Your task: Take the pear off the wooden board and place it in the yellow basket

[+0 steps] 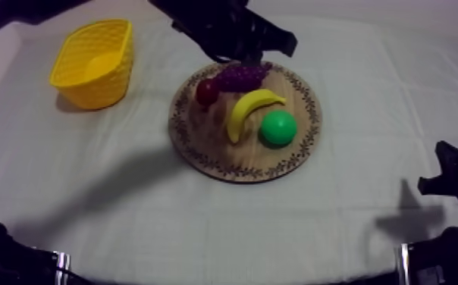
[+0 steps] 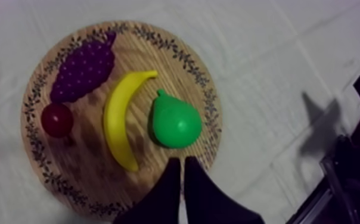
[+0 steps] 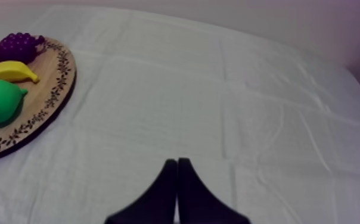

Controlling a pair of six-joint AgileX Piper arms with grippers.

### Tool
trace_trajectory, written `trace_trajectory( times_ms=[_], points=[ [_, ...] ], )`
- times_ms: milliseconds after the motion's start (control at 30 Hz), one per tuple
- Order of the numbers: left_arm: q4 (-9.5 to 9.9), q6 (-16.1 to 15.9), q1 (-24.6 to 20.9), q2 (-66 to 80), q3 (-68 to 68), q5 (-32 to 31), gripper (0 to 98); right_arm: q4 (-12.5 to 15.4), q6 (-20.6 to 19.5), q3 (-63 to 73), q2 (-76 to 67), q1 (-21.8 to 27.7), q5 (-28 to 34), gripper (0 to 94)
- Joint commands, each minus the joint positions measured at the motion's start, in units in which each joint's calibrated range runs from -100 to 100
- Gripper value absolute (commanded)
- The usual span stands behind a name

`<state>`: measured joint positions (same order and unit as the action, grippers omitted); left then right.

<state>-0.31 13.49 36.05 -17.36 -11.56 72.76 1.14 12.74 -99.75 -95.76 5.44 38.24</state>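
Note:
The green pear (image 1: pixel 278 127) lies on the round wooden board (image 1: pixel 202 148), at its right side beside the banana (image 1: pixel 251 109). My left arm (image 1: pixel 232 32) hangs over the board's far edge. Its gripper (image 2: pixel 181 162) is shut on nothing, fingers together as a narrow wedge, above the board's rim a little short of the pear (image 2: pixel 175 123). The yellow basket (image 1: pixel 92 61) stands empty at the far left. My right gripper (image 3: pixel 177 162) is shut over bare cloth, well away from the board (image 3: pixel 45 113) and the pear (image 3: pixel 0 101).
Purple grapes (image 1: pixel 241 76) and a small red fruit (image 1: pixel 206 92) share the board's far side, under the left arm. The right arm (image 1: pixel 453 178) rests at the table's right edge. Bare cloth lies between board and basket.

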Motion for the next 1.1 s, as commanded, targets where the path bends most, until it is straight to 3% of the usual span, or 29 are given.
trace_trajectory(
  times_ms=[0, 200, 300, 333, 367, 467, 567, 733, 1067],
  points=[
    [-0.14, -0.08, 0.09, -3.23, -0.39, 0.48, 0.2, 0.0, -0.01, -0.03, 0.01, -0.01, -0.01, 0.3],
    [-0.17, 0.04, 0.72, -5.13, 0.89, -0.16, 1.4, 0.0, -0.01, -0.03, 0.01, -0.01, -0.01, 0.3],
    [-0.38, 0.0, 0.9, -5.21, 2.05, -0.87, 10.0, 0.0, -0.01, -0.03, 0.01, -0.01, -0.01, 0.3],
    [-0.41, 0.08, 0.94, -5.2, 2.42, -0.98, 15.2, 0.0, -0.01, -0.03, 0.01, -0.01, -0.01, 0.3],
    [-0.35, 0.53, 1.0, -5.19, 2.89, -0.89, 26.4, 0.0, -0.01, -0.03, 0.01, -0.01, -0.01, 0.3],
    [-0.73, 1.3, 1.08, -5.06, 3.7, 0.39, 68.0, 0.0, -0.01, -0.03, 0.01, -0.01, -0.01, 0.3],
    [-1.21, 1.45, 1.07, -4.27, 4.35, 0.97, 87.1, 0.0, -0.01, -0.03, 0.01, -0.01, -0.01, 0.3],
    [-1.5, 0.79, 1.02, -3.57, 5.05, 0.67, 95.4, 0.0, -0.01, -0.03, 0.01, -0.01, -0.01, 0.3],
    [-3.23, -0.53, 0.44, -6.19, 2.84, 1.49, 96.9, 0.0, -0.01, -0.03, 0.01, -0.01, -0.01, 0.3]
  ],
)
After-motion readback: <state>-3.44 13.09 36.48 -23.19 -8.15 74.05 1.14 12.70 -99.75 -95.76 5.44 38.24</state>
